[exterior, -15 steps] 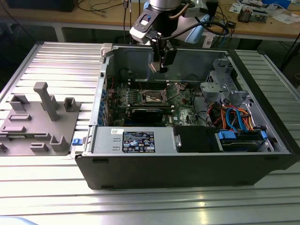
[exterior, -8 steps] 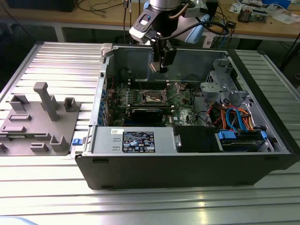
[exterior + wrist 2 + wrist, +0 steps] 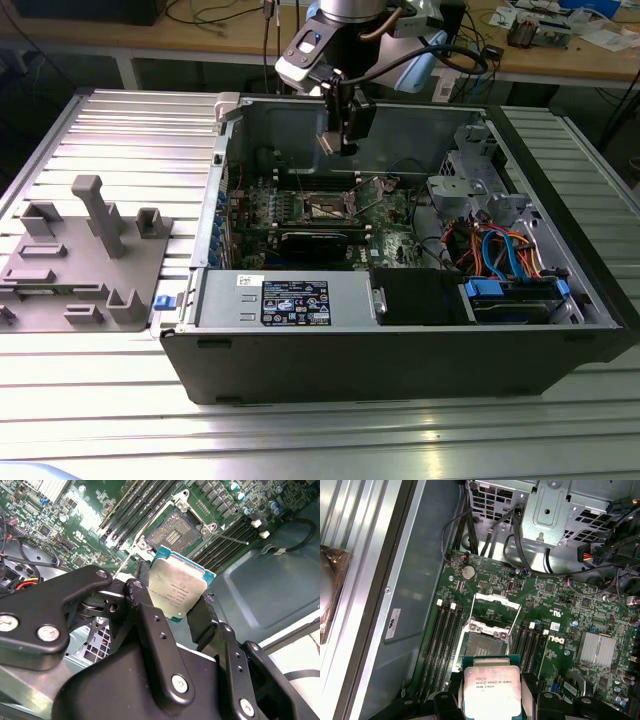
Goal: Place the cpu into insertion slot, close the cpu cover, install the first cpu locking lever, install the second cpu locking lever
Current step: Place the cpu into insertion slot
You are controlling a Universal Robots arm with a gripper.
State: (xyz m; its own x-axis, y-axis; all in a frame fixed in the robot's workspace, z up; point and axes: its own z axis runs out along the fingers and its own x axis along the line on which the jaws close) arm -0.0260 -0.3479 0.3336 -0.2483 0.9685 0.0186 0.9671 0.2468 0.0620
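The black end effector (image 3: 172,602) gripped the flat, square, silver-topped cpu (image 3: 181,582). It hung above the brownish-gold, grey-rimmed insertion slot (image 3: 175,530).

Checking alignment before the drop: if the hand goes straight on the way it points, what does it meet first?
Likely the open slot, just ahead of the cpu the hand grips, though depth is unclear.
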